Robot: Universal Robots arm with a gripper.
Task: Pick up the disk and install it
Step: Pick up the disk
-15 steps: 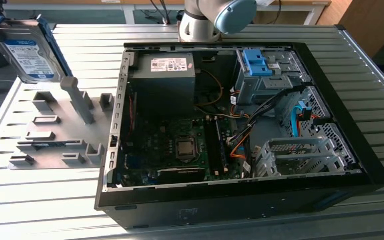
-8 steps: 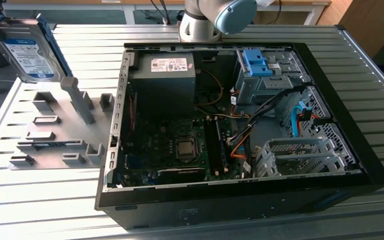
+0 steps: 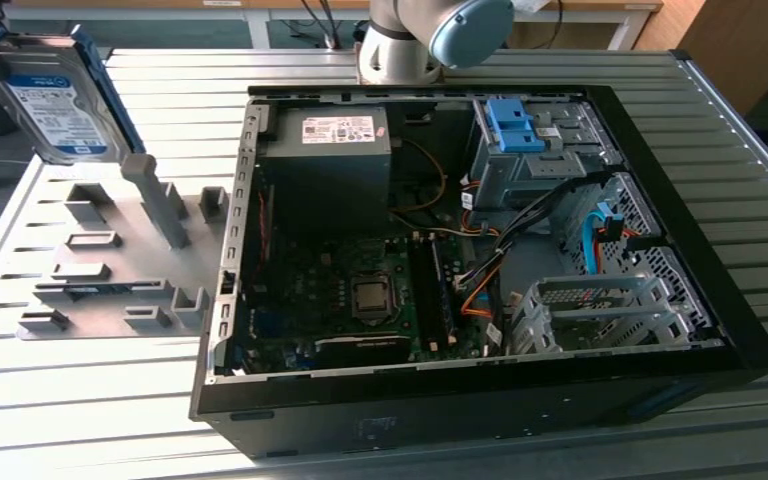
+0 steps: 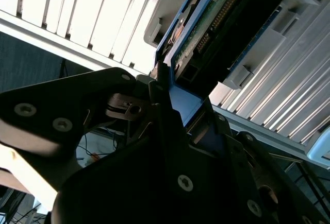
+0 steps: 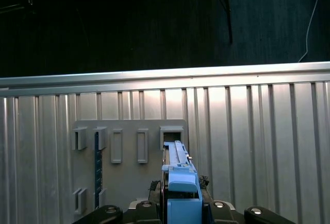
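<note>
Disk (image 3: 57,108) was a flat silver hard drive with a white-and-blue label facing the exterior view and a blue carrier rail along its edges. It was held aloft, upright on edge and slightly tilted, at the exterior view's far upper left. The second wrist view showed the disk (image 4: 206,33) from its green circuit-board side. In the first wrist view the disk (image 5: 180,183) was edge-on, blue rail end nearest.

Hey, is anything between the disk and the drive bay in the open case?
The hand holds the disk raised at the exterior view's left. The case wall and grey power-supply box lie between it and the drive bay.
</note>
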